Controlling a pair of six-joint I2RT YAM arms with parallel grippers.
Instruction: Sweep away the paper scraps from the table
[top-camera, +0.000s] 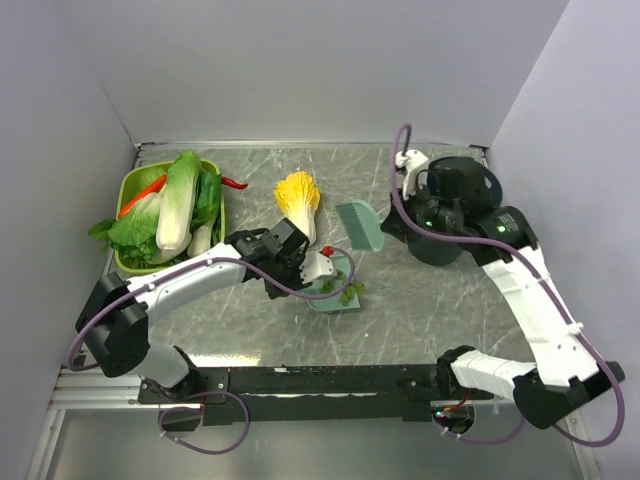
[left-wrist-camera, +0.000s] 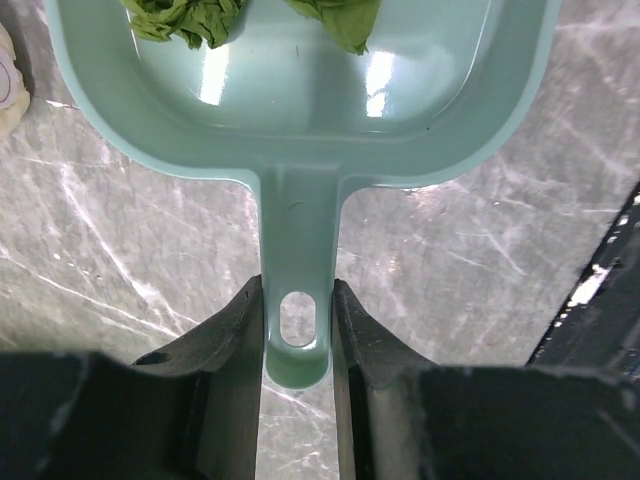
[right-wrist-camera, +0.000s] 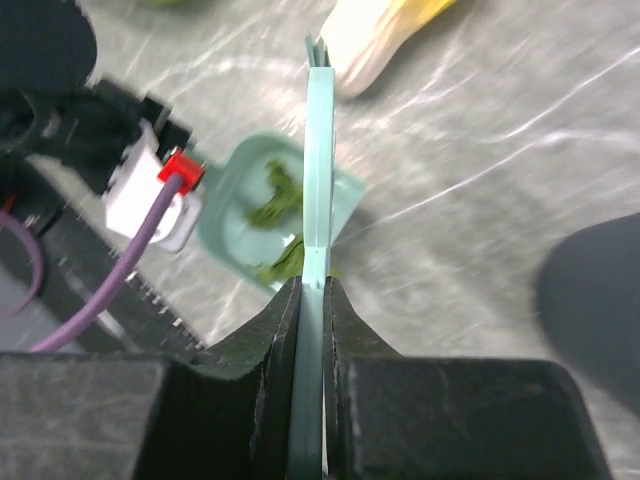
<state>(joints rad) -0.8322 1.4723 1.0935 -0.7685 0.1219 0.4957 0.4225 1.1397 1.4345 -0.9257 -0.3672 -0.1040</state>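
My left gripper (left-wrist-camera: 297, 340) is shut on the handle of the teal dustpan (left-wrist-camera: 300, 80), which is held a little above the table (top-camera: 430, 300) at the middle (top-camera: 335, 285). Dark-green paper scraps (left-wrist-camera: 190, 18) lie inside the pan, and some show at its right edge (top-camera: 352, 292). My right gripper (right-wrist-camera: 312, 300) is shut on a teal brush (right-wrist-camera: 320, 150), held edge-on above the table. In the top view the brush (top-camera: 360, 226) hangs above the table, up and right of the dustpan. The scraps in the pan also show in the right wrist view (right-wrist-camera: 272, 200).
A green basket (top-camera: 128, 185) of whole cabbages and a red chilli stands at the back left. A yellow-topped cabbage half (top-camera: 298, 198) lies just behind the dustpan. Lavender-grey walls close the table on three sides.
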